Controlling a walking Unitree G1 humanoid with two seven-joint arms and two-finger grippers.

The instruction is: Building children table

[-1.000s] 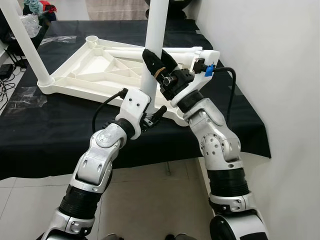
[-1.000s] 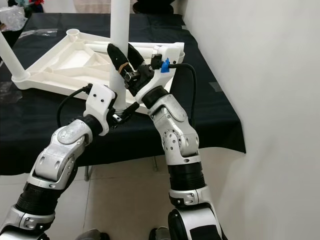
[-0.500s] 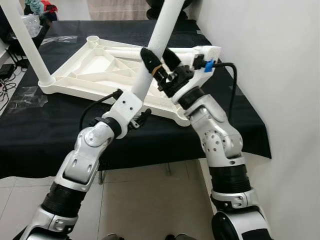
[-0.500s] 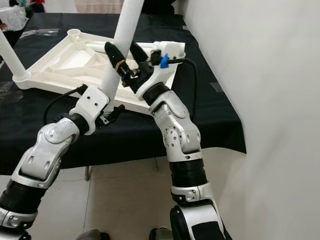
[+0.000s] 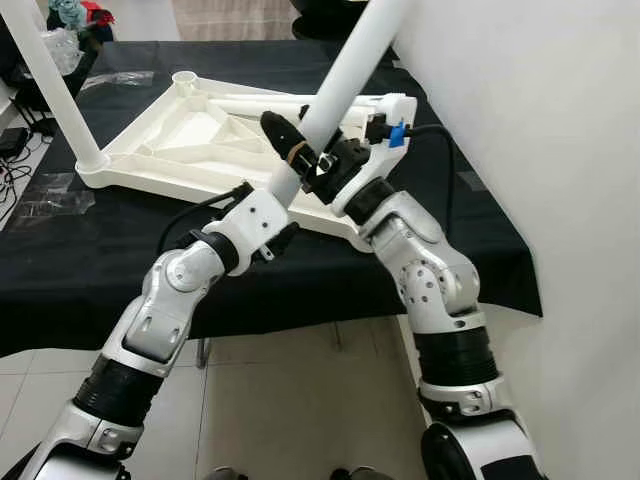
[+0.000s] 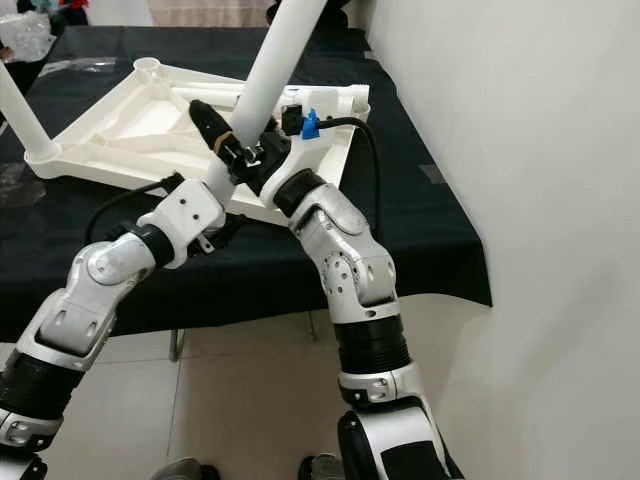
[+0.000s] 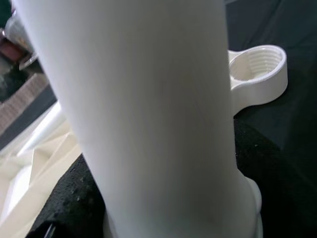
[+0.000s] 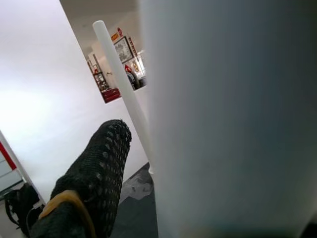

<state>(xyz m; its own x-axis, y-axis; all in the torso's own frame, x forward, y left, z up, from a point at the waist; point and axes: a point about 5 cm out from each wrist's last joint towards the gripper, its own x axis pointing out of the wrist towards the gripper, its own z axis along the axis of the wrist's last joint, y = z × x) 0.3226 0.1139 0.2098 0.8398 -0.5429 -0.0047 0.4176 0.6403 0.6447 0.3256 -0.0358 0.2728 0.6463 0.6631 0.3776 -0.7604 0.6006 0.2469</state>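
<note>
Only the left gripper (image 5: 283, 190) holds the white leg (image 5: 345, 80), tilted right over the tabletop's (image 5: 190, 130) near right corner on the table (image 5: 60, 260); it should stand upright before screwing in.

A thick white table leg (image 8: 223, 114) fills the right half of the frame, blurred and close. At lower left, a black textured finger (image 8: 94, 178) with a yellow band leans toward it. Behind, at upper centre, a second white leg (image 8: 121, 84) slants against a pale wall (image 8: 39, 89).
</note>
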